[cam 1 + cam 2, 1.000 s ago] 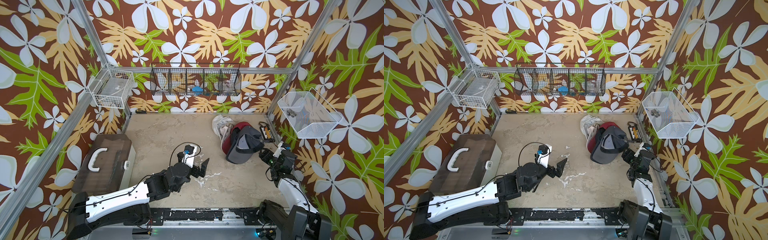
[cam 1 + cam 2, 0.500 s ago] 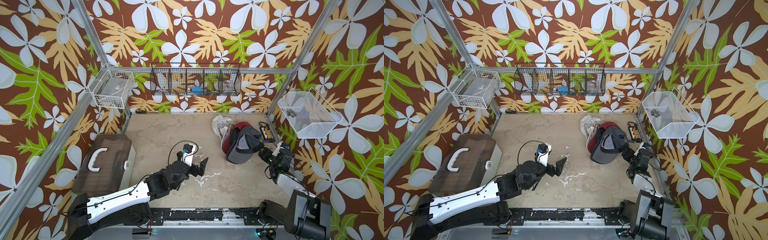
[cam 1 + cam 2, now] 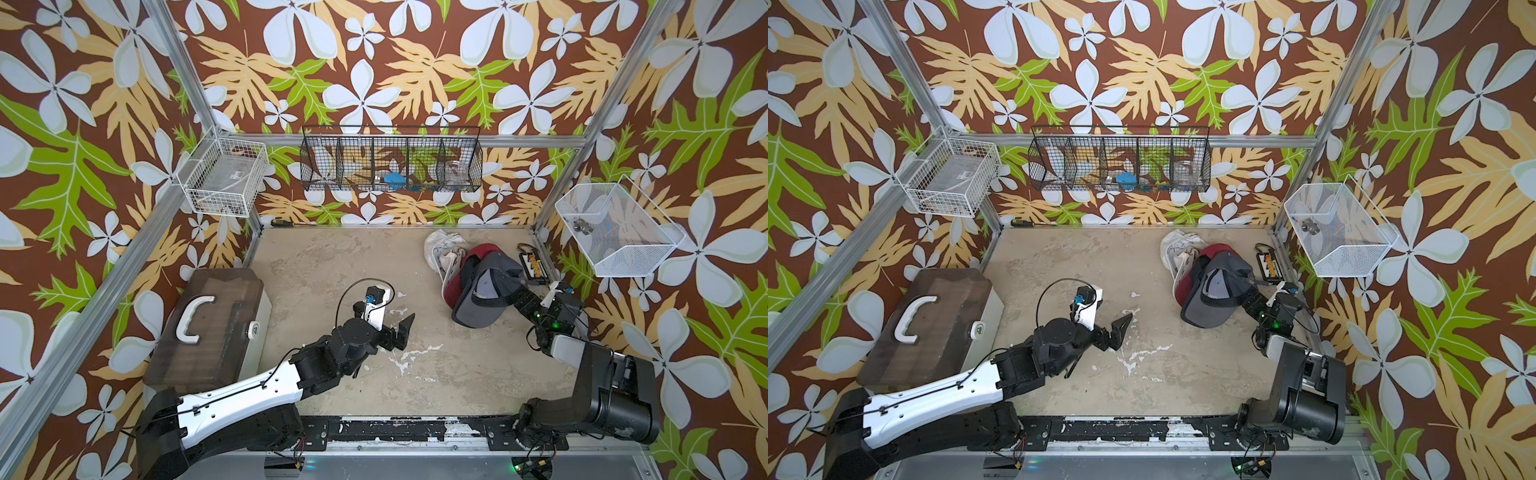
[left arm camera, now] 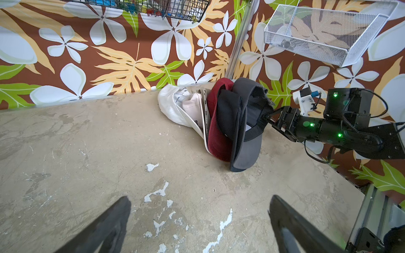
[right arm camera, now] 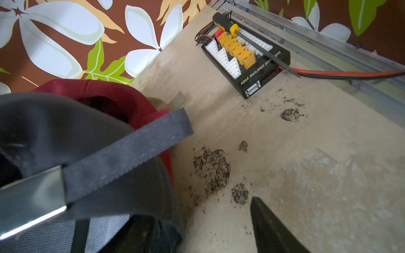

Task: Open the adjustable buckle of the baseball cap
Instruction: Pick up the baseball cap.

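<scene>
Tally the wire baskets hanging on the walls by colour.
White wire mesh baskets: 2
Black wire mesh basket: 1
Total: 3

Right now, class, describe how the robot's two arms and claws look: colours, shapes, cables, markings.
Left arm: white shell, black joints, black cable along it, looped cable at the wrist. Right arm: mostly black, one white segment, green lights. Left claw and right claw: black, tapered fingers.
</scene>
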